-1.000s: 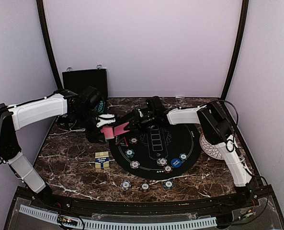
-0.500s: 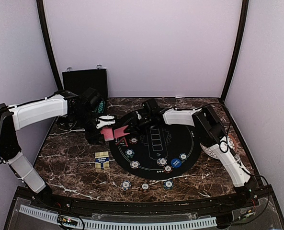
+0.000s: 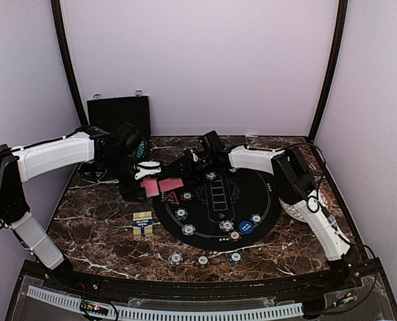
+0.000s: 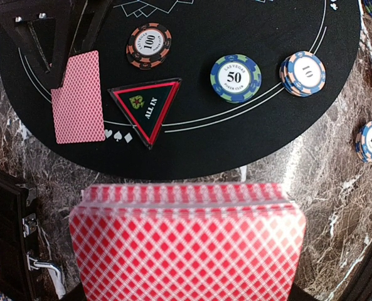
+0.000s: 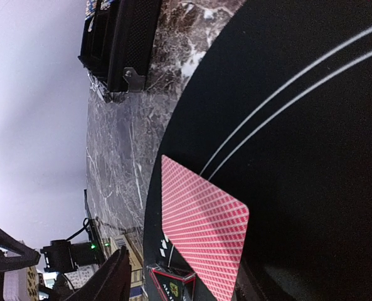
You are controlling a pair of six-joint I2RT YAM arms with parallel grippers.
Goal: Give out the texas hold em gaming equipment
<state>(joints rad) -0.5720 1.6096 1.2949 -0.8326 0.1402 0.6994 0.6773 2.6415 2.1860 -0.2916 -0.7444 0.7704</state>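
Seen from above, the left gripper (image 3: 146, 179) clamps a deck of red-backed cards (image 3: 150, 187) at the left rim of a round black mat (image 3: 208, 239) on a marble table (image 3: 98, 221). A single card (image 3: 172, 184) lies flat on the mat just beside the deck. The right gripper (image 3: 185, 172) reaches in from the right, its jaws standing apart over the card's far edge. Chips (image 3: 181, 214) and a blue button disc (image 3: 245, 227) dot the mat, and a row of three chips (image 3: 203, 260) sits on the marble near the front edge. A black case (image 3: 118, 112) stands at the back wall; a plate (image 3: 290, 202) shows partly behind the right arm

From the left wrist, the deck of red-backed cards (image 4: 189, 251) fills the foreground, held over the marble just off the mat. Beyond it the single card (image 4: 78, 97) lies face down just beside a triangular marker (image 4: 145, 111) reading ALL IN, under the right gripper's fingers (image 4: 73, 37). A 100 chip (image 4: 148, 45), a 50 chip (image 4: 236, 77) and a short stack of 10 chips (image 4: 303, 73) lie farther along the mat

From the right wrist, the single card (image 5: 201, 235) rests loose on the mat (image 5: 311, 157), between the two parted fingers in view, with the case (image 5: 129, 37) at the table's far end
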